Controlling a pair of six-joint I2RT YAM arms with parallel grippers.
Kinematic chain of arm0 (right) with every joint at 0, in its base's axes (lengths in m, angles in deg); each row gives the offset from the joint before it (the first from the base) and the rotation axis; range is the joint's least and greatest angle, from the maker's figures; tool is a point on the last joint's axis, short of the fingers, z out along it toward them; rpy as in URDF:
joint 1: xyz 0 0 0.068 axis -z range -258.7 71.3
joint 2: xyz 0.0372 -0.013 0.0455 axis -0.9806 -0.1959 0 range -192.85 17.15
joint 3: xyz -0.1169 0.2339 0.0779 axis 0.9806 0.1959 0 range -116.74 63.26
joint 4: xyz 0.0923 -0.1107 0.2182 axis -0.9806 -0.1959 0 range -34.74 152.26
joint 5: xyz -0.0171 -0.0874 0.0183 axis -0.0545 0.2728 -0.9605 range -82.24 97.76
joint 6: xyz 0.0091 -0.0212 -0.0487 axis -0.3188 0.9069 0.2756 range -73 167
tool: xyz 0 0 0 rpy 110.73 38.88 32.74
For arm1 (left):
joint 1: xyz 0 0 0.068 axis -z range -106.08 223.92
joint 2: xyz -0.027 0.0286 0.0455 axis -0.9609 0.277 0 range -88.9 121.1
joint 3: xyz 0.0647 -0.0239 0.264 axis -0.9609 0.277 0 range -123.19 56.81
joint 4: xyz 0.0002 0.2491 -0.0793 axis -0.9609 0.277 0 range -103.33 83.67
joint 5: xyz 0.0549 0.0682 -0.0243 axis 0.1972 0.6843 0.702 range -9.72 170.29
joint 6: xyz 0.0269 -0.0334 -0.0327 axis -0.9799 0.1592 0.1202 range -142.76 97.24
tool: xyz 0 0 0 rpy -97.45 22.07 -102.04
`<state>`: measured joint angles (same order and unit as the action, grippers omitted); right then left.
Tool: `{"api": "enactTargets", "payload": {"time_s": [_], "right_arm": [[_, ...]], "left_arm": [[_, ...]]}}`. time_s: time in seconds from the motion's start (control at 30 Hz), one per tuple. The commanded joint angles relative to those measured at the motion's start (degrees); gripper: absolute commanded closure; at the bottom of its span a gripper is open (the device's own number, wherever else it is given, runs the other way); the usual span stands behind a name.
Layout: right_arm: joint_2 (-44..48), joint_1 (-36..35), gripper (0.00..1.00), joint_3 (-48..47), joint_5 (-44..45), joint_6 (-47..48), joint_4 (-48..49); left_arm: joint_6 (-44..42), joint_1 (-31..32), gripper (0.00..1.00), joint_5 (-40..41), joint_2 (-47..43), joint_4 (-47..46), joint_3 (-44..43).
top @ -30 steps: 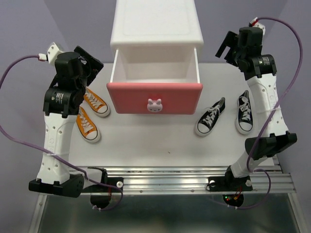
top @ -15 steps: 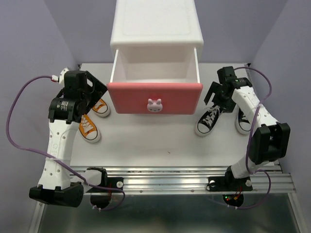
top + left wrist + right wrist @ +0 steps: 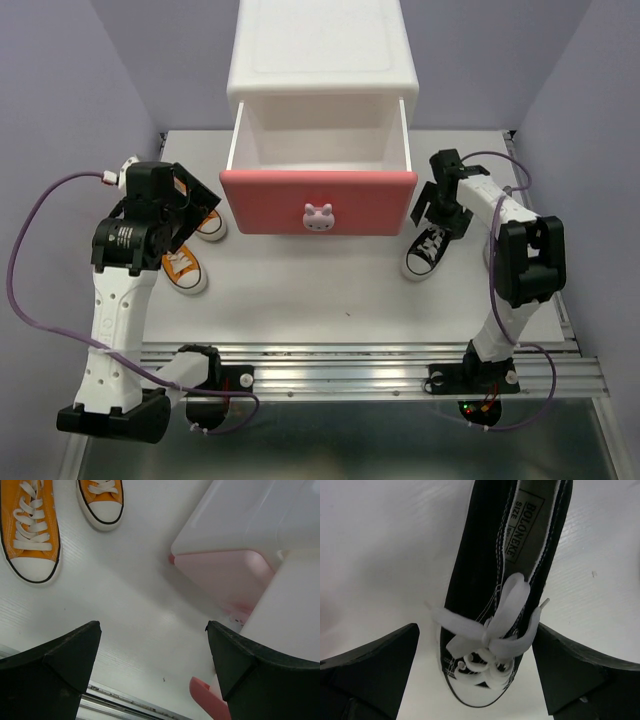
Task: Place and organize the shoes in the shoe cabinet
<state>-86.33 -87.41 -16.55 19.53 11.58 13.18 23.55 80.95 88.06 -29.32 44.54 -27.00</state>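
- White plastic two-drawer cabinet (image 3: 322, 50) stands at the far middle of the white table (image 3: 330, 295).
- Its deep pink upper drawer (image 3: 318, 200) is pulled out toward the arms, with the white inside showing from above. The white bunny-shaped knob (image 3: 318, 216) sits at the centre of the drawer front.
- Pale pink lower drawer front (image 3: 225, 575) sits back under the open drawer, seen in the left wrist view.
- The orange pair is on the table left of the cabinet, side by side and not touching, toes toward the near edge.
- Nearer orange canvas sneaker (image 3: 187, 272) and farther orange canvas sneaker (image 3: 210, 225) are both partly covered by the left arm in the top view. The farther one lies just beside the drawer's left corner.
- Left gripper (image 3: 152, 625) hovers over bare table between the orange pair and the cabinet. Its fingers are spread wide and nothing is pinched.
- Black lace-up canvas sneaker (image 3: 428, 250) lies on the table just right of the drawer front, set diagonally. Its toe points at the near edge and its heel at the far right.
- A "BOLONEKE" label is readable on its insole in the right wrist view.
- Right gripper (image 3: 476, 627) is directly over that sneaker, fingers spread wide with one on each side of the laced part. The white bow sits between them.
- Table shows between the shoe and one finger. On the other side a lace end runs close to the finger, and I can't tell if they touch. The gripper is not clamped on the shoe.
- A second black sneaker lies to the right of the first. The right arm covers most of it in the top view.
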Motion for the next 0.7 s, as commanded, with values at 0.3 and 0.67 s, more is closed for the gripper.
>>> {"api": "enactTargets", "payload": {"time_s": [0.3,0.67], "right_arm": [[-1.2,0.0,0.78,-0.5,7.0,-1.9,3.0],[10.7,0.0,0.99,-22.1,12.7,5.8,1.3]], "left_arm": [[-2.5,-0.3,0.01,0.3,-0.9,3.4,-0.6],[-2.2,-0.3,0.01,-0.8,0.1,0.6,0.0]]}}
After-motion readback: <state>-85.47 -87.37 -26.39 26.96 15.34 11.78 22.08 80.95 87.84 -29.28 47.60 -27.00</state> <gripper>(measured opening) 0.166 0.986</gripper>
